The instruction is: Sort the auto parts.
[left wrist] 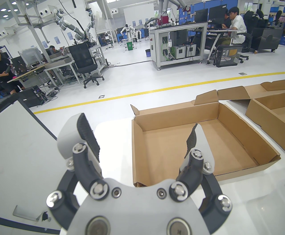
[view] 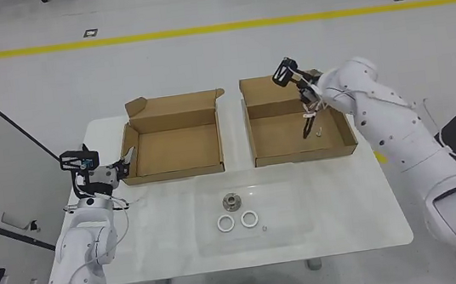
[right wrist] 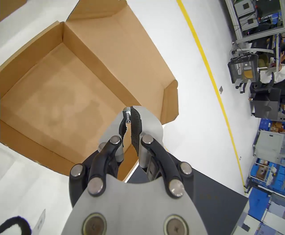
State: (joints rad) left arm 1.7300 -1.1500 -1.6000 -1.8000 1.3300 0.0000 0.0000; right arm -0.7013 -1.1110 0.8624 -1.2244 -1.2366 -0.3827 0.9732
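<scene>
Looking down from the top view, you have the right gripper (view: pixel 306 129) hanging over the right cardboard box (view: pixel 298 157), right of the frame's middle. Its fingers are pinched tight on a small threaded bolt (right wrist: pixel 127 116), which sits at the very fingertips above the box floor in the right wrist view.

Your left gripper (view: pixel 127 161) is at the left of the frame, just beside the outer wall of the left cardboard box (view: pixel 172 174), with its fingers spread wide and nothing between them.

On the white table (view: pixel 347 204), below the two boxes, lie a flanged metal part (view: pixel 231 200) and two white rings (view: pixel 223 223) side by side. A tiny piece near the rings is too small to name. The boxes' front walls stand between these parts and the box floors. A yellow floor line (view: pixel 197 30) runs across the top.
</scene>
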